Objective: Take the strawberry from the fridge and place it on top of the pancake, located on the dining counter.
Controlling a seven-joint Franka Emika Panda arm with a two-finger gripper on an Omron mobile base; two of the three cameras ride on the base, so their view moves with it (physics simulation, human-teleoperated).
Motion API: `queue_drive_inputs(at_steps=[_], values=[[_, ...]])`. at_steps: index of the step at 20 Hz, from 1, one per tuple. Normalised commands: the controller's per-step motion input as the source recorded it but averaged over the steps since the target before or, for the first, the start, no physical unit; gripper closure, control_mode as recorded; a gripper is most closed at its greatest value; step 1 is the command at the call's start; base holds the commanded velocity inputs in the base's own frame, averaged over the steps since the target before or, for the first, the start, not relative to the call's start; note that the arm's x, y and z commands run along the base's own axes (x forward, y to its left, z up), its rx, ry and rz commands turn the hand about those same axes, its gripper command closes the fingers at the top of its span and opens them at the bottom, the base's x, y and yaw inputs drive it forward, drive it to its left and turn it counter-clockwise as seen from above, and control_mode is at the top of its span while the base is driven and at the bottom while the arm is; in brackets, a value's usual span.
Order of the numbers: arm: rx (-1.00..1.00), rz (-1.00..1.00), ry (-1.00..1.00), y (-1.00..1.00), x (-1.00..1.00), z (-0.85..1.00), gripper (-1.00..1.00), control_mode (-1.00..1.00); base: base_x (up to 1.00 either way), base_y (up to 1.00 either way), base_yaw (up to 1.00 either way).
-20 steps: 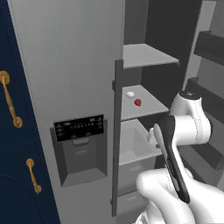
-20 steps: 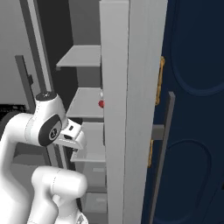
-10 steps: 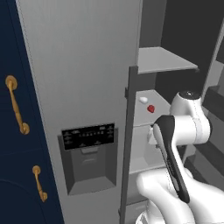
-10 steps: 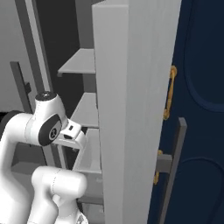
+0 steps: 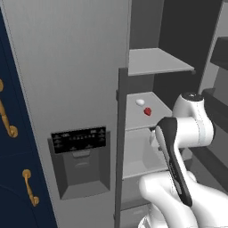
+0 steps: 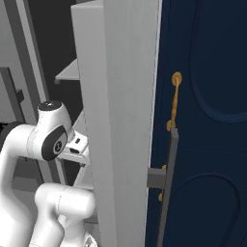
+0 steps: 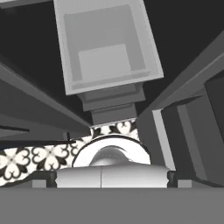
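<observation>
Navy cabinets [image 6: 207,96] w/ brass handles [image 5: 30,193]; black-and-white patterned floor tiles [image 7: 39,158] below

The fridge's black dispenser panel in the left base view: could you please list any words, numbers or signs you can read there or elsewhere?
Dispenser panel on the fridge door: rows of pale marks, too small and blurred to read.
No other text, label, brand or number can be read in these pictures.

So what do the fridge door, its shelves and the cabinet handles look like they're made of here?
The fridge door looks like brushed silver-grey metal, matte with a faint grain, though it is only rendered. The shelves read as plain grey plastic or painted metal: flat and opaque, no gloss. The cabinet handles look like brass, a warm gold against the navy cabinet, which seems painted.
</observation>
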Motion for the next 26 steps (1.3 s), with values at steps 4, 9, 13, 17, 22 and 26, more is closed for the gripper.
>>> queue_drive_inputs(at_steps=[4, 9, 13, 17, 22, 26], values=[[0.00, 0.00, 0.00, 0.00, 0.00, 0.00, -1.00, 1.00, 0.06, -0.28, -0.02], [0.00, 0.00, 0.00, 0.00, 0.00, 0.00, -1.00, 1.00, 0.11, 0.00, -0.01], [0.00, 0.00, 0.00, 0.00, 0.00, 0.00, -1.00, 1.00, 0.15, 0.00, 0.00], [0.00, 0.00, -0.04, 0.00, 0.24, 0.00, -1.00, -1.00, 0.13, 0.00, 0.00], [-0.03, 0.00, -0.15, 0.00, 0.63, 0.04, -1.00, -1.00, 0.00, 0.00, 0.00], [-0.06, 0.00, -0.13, -0.05, 0.97, 0.00, -1.00, -1.00, 0.00, 0.00, 0.00]])
